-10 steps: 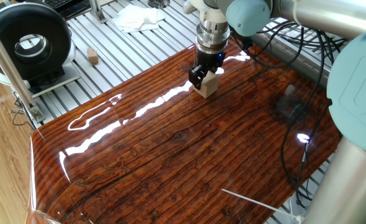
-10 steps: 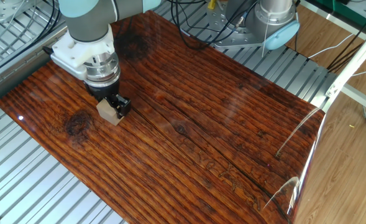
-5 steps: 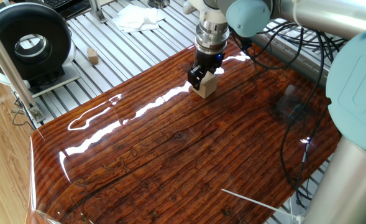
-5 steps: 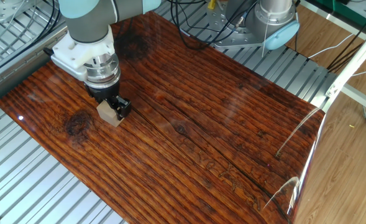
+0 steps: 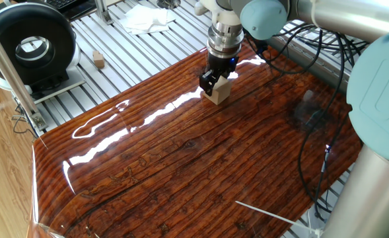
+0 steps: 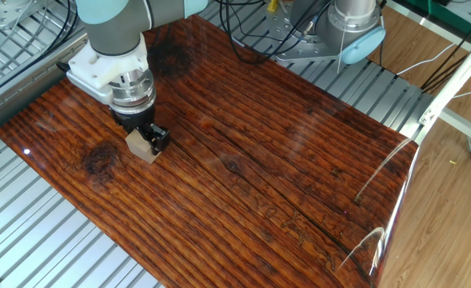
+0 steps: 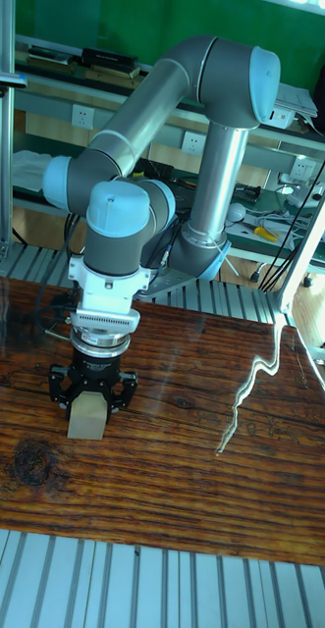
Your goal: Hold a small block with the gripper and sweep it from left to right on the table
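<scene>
My arm: it reaches down over the table [image 5: 181, 165], wrist vertical, silver cuff pointing straight at the board.
My gripper [image 7: 88, 404]: prongs point down, closed in against two opposite sides of the small block [image 7: 86, 416]; the black fingers [image 6: 160, 138] press on its faces.
Small block: it sits between my prongs with its base on the table, or just above it; I cannot tell which. It is upright and square to the board, close to one long edge of the table and nearer one end than the middle.
Tall fixed view alone: it shows my whole arm folding up from the base behind the table, and the block face-on between both prongs.
One fixed view alone: a blue glow on my wrist above the block, a tinier brownish block [image 5: 99, 60] lying off the table on the ribbed slat frame [image 5: 128, 53], well apart from my gripper.
The other fixed view alone: a dark stain [image 6: 99, 158] in the grain just beside the block.
</scene>
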Available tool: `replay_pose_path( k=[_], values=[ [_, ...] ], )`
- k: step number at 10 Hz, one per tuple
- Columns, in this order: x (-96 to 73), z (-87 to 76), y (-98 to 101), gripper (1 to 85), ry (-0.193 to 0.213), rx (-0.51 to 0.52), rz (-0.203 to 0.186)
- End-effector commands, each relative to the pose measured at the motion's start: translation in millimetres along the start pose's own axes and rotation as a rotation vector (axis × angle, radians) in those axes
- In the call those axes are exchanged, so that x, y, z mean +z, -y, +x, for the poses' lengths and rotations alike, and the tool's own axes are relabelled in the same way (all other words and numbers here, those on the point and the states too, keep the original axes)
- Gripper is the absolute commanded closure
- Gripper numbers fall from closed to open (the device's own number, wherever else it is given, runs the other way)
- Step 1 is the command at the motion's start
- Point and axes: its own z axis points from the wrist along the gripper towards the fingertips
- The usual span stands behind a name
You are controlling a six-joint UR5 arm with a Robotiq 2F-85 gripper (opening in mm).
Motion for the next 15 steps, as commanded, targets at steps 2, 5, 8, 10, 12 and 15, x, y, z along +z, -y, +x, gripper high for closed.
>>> replay_pose_path(
  k=[2, 5, 8, 10, 12, 15],
  values=[
    [3.9, -2.5, -5.8, 84.7, 0.009, 0.014, -0.012],
    [4.6, -1.3, -9.3, 84.7, 0.006, 0.018, -0.015],
    [1.4, 0.7, -10.7, 84.7, -0.003, 0.019, -0.026],
    [1.1, 1.1, -8.2, 84.7, -0.006, 0.013, -0.028],
    [1.4, 1.2, -7.5, 84.7, -0.006, 0.013, -0.025],
    [2.8, 1.0, -10.0, 84.7, -0.004, 0.016, -0.024]
  ],
)
